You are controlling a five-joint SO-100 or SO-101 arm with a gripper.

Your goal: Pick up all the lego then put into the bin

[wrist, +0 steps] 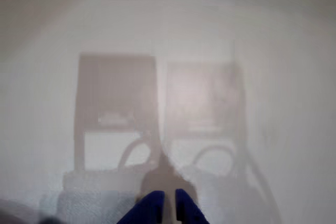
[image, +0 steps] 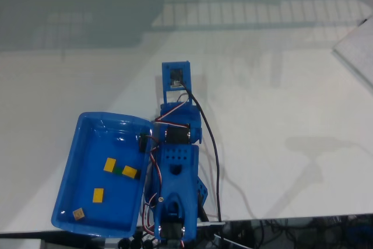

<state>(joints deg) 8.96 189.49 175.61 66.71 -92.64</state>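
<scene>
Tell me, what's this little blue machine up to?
It's a robot arm sorting lego into the blue bin. Right now it handles nothing: in the wrist view its pincer is shut and empty above the bare white table. Five bricks already lie in the bin: three yellow, one green, one tan.

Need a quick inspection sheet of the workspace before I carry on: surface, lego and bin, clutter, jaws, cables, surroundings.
Surface: white table, glossy; a grid-like reflection lies across its far part.
Job's things: blue bin at the near left in the fixed view. Inside it lie three yellow bricks, a dark green brick touching one of the yellows, and a tan brick. No lego seen on the table.
Clutter: nothing seen.
Grippers: gripper over bare table in the wrist view, jaws nearly together, holding nothing.
Cables: black cable trails from the arm's camera to the near edge; red and white wires run along the arm.
Surroundings: pale slab at the right edge.
</scene>
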